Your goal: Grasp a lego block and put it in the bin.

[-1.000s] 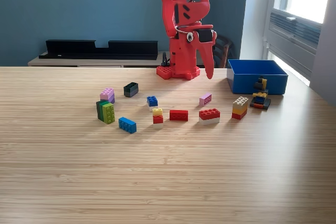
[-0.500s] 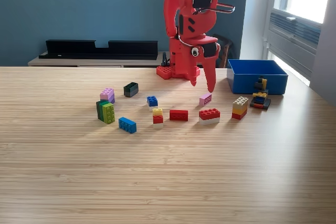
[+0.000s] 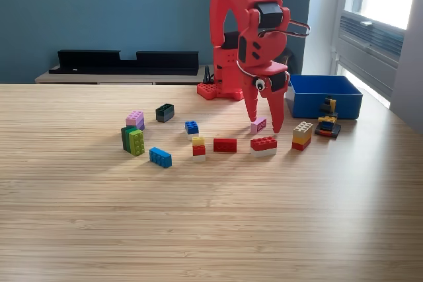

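On the wooden table [image 3: 211,229], at the exterior view's right and toward the far edge: the bin [image 3: 324,100], a shallow rectangular blue plastic box with low smooth walls, far larger than any block. Just in front of it, a small multicoloured stack [image 3: 327,123] of dark, yellow, blue and red pieces, its top rising before the bin's front wall.

Nearer the middle, hanging points down from the glossy red arm: the gripper [image 3: 264,123], two tapered red fingers spread apart, holding nothing. Between and just behind the tips, a small pink block [image 3: 258,124], tilted; contact with it cannot be told. Just below, a red block on a white plate [image 3: 264,144]. To the exterior view's right of that, a stack [image 3: 303,135] with a cream studded top over yellow and red.

Further toward the exterior view's left, all studded hard plastic, loosely scattered and mostly apart: a flat red block [image 3: 225,144]; a yellow-over-red stack [image 3: 199,145]; a small blue cube [image 3: 192,127]; a dark block [image 3: 164,112]; a long blue block [image 3: 160,157]; a lime and dark green pair [image 3: 133,141] standing upright side by side; a lilac block [image 3: 135,119] just behind that pair.

Tabletop pale, with fine straight grain running across. Behind, a matte teal wall and long black trays [image 3: 125,61] on a low shelf.
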{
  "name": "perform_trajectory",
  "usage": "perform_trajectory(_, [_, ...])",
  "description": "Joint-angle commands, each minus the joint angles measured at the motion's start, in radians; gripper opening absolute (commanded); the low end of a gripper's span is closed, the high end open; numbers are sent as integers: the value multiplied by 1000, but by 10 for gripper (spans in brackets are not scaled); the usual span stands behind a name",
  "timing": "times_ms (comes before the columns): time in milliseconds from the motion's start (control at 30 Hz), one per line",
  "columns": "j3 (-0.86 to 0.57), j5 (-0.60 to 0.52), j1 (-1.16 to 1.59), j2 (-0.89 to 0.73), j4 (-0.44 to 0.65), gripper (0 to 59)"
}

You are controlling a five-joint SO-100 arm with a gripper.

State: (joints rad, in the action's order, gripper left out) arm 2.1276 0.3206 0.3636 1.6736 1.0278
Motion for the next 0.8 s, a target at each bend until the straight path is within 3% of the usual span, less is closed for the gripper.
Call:
perform_trajectory(33, [-49,-17,26,-32,-5,214])
perform_trajectory(133, [-49,-23,23,-41,-20,144])
perform_trajectory(267, [-52,-38,21,-41,-25,7])
perform_trajectory(500, [-43,-57,17,-28,3,1])
perform_trajectory(667, [-69,-78,0,-26,132,1])
perform_trajectory(800, [-204,-107,-12,-21,268,0])
